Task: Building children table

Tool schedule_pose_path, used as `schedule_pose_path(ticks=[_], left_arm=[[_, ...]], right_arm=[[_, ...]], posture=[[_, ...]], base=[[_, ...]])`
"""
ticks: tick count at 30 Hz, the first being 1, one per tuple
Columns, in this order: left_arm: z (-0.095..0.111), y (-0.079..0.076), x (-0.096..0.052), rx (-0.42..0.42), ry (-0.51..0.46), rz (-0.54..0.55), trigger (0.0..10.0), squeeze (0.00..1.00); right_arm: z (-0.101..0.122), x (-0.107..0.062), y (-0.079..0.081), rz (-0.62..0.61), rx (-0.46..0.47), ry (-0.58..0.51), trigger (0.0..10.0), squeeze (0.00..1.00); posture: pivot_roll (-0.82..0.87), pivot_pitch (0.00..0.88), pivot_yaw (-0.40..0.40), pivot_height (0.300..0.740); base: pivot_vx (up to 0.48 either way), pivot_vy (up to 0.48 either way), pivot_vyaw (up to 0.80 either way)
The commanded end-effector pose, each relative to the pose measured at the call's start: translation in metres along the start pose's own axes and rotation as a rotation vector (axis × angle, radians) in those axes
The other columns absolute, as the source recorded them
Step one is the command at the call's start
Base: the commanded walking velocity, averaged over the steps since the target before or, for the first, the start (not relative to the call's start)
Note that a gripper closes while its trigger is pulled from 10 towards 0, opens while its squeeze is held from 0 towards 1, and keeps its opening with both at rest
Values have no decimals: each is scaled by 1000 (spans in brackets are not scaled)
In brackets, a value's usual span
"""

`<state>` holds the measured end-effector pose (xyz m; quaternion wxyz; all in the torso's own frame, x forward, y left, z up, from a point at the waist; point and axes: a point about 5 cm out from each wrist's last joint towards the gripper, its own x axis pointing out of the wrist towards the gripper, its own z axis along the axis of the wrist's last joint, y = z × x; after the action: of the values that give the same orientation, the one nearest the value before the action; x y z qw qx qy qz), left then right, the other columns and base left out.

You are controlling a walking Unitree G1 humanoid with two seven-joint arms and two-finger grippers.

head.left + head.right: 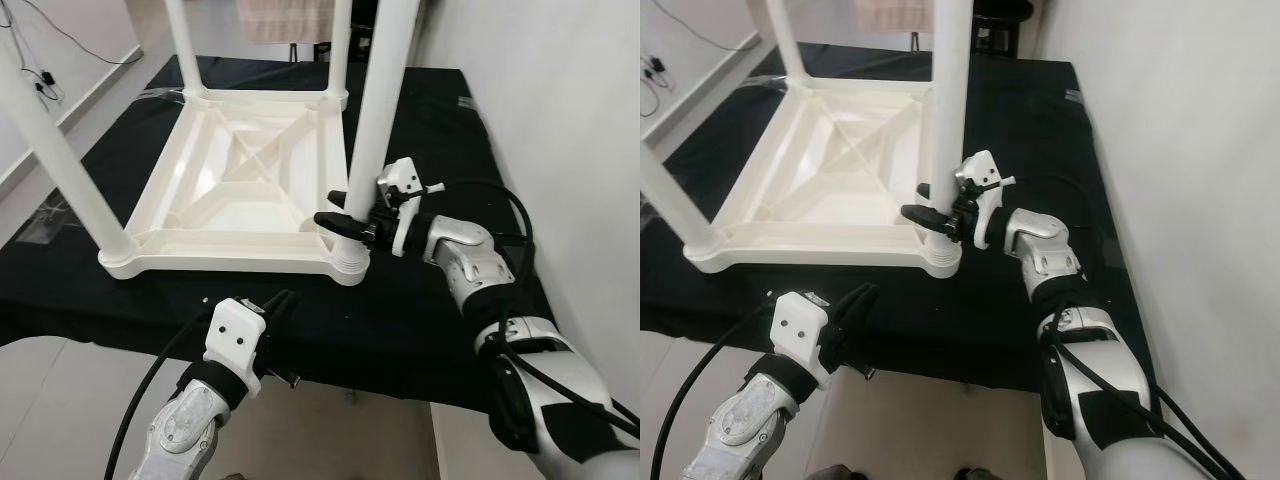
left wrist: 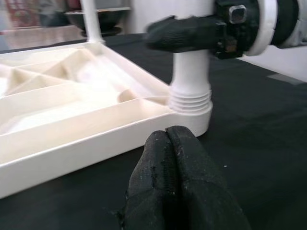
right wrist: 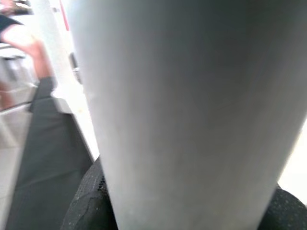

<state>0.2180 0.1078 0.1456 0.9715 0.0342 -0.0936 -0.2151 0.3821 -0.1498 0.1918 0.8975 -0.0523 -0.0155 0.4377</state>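
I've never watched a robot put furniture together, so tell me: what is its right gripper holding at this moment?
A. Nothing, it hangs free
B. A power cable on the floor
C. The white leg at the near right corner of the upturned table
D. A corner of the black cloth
C: the right gripper is closed around the white leg just above its socket in the upturned table, while the left gripper rests shut over the black cloth.

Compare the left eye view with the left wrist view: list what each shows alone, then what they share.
Left eye view alone: all four upright legs of the upturned white table, the right arm's silver forearm, the tiled floor.

Left wrist view alone: the left gripper fingertips pressed together, a dark bowl behind.

Shared: the right gripper around the near-right leg above its threaded socket, on black cloth.
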Motion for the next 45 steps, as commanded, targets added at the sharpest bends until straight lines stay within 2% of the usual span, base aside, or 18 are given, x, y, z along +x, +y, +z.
schedule_pose_path(ticks=[1,4,6,9,12,13,20,21,25,26,28,29,38,41,42,43,44,45], left_arm=[[1,-1,-3,-1,-3,8,10000,0],[1,-1,-4,3,-3,6,10000,0],[1,-1,-4,7,-2,-2,10000,0],[0,0,-4,3,0,-7,10000,0],[0,0,-3,-2,1,-4,10000,0],[-1,1,-3,-10,2,-1,10000,0],[-1,2,-2,-28,2,3,10000,0],[-2,2,-1,-30,2,3,10000,0],[-3,3,0,-38,3,-3,10000,0],[-3,3,1,-40,3,-4,10000,0],[-4,3,1,-43,4,-7,10000,0],[-4,3,2,-48,4,-12,10000,0],[-7,2,3,-60,8,-39,10000,0],[-7,2,3,-60,8,-41,10000,0],[-7,1,3,-61,7,-44,10000,0],[-7,1,3,-61,7,-44,10000,0],[-7,1,3,-62,7,-47,10000,0],[-7,1,3,-62,7,-47,10000,0]], right_arm=[[-15,-13,-7,-85,8,82,0,0],[-30,-32,-18,-344,-21,161,0,0],[-45,-31,18,-592,-1,169,0,0],[-44,-25,51,-608,33,147,0,0],[-43,-10,60,-553,23,116,0,0],[-41,-1,62,-519,24,103,10000,0],[-16,16,66,-438,78,26,10000,0],[-10,17,67,-401,90,1,10000,1000],[10,20,74,-193,77,-57,10000,1000],[15,21,76,-134,58,-70,10000,463],[22,22,75,-84,36,-93,10000,463],[30,21,71,10,19,-126,10000,0],[36,15,54,380,2,-95,10000,0],[35,16,51,385,9,-86,9843,0],[35,17,49,395,34,-90,2863,0],[35,17,49,395,34,-90,2863,0],[35,17,47,401,60,-96,0,0],[35,17,47,401,60,-96,0,0]], posture=[[119,106,-39,740],[115,103,-37,740],[108,114,-28,740],[102,107,-21,740],[110,103,-11,740],[116,103,-18,740],[112,101,-20,740],[113,102,-22,740],[112,101,-18,740],[112,101,-18,740],[111,101,-17,740],[110,99,-18,740],[116,94,-19,740],[120,96,-19,740],[120,97,-20,740],[120,97,-20,740],[120,97,-22,740],[120,97,-22,740]], base=[[0,0,0],[0,0,0],[0,0,0],[0,0,0],[0,0,0],[0,0,0],[0,0,0],[0,0,0],[0,0,0],[0,0,0],[0,0,0],[0,0,0],[0,0,0],[0,0,0],[0,0,0],[0,0,0],[0,0,0],[0,0,0]])
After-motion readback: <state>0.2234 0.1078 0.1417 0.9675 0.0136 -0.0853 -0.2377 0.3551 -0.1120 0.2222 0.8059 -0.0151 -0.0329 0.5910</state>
